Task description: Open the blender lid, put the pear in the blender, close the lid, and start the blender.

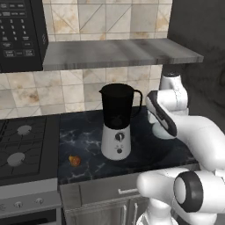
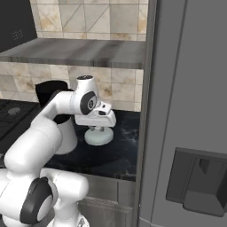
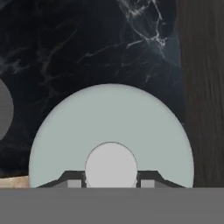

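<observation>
The blender (image 1: pixel 116 123) stands on the dark marble counter (image 1: pixel 85 134), its near-black jar open at the top. The pale blue-white blender lid (image 2: pixel 98 137) is held in my gripper above the counter to the right of the blender, and it spreads across the hand view as the lid (image 3: pixel 109 118). My gripper (image 2: pixel 98 128) hangs straight down over it. In the hand view the gripper (image 3: pixel 111 181) has its two fingertips pressed against either side of the lid's centre knob. The small orange-yellow pear (image 1: pixel 75 161) lies near the counter's front edge, left of the blender.
A stove (image 1: pixel 22 145) adjoins the counter on the left, under a microwave (image 1: pixel 17 30). A grey shelf (image 1: pixel 118 52) overhangs the blender. A tall fridge (image 2: pixel 190 111) walls off the counter's right end, close to the lid.
</observation>
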{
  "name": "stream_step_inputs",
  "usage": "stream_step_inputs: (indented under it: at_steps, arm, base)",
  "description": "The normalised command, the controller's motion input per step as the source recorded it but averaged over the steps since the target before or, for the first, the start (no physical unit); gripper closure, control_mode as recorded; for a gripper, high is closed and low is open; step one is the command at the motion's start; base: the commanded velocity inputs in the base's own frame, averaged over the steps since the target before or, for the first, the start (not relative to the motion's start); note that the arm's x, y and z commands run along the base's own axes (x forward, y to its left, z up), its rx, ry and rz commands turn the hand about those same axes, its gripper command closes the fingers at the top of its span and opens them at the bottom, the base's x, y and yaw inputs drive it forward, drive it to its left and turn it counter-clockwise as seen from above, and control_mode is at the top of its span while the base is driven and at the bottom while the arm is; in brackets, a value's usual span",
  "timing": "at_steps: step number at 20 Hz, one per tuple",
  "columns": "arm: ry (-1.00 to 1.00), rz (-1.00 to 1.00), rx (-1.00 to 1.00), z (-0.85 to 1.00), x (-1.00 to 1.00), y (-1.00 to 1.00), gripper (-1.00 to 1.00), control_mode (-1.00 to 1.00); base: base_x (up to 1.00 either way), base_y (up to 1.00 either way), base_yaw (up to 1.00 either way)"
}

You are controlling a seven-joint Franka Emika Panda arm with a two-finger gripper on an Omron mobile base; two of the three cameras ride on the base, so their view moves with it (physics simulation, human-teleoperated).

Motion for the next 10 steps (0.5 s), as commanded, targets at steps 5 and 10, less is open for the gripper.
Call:
stream_step_inputs:
  at_steps: [5, 10]
  arm:
    - [0.01, 0.00, 0.00, -0.44, 0.12, -0.13, 1.00, -1.00]
    - [0.00, 0.00, 0.00, -0.38, 0.28, -0.09, 1.00, -1.00]
  base:
    - [0.00, 0.00, 0.00]
    - [0.00, 0.00, 0.00]
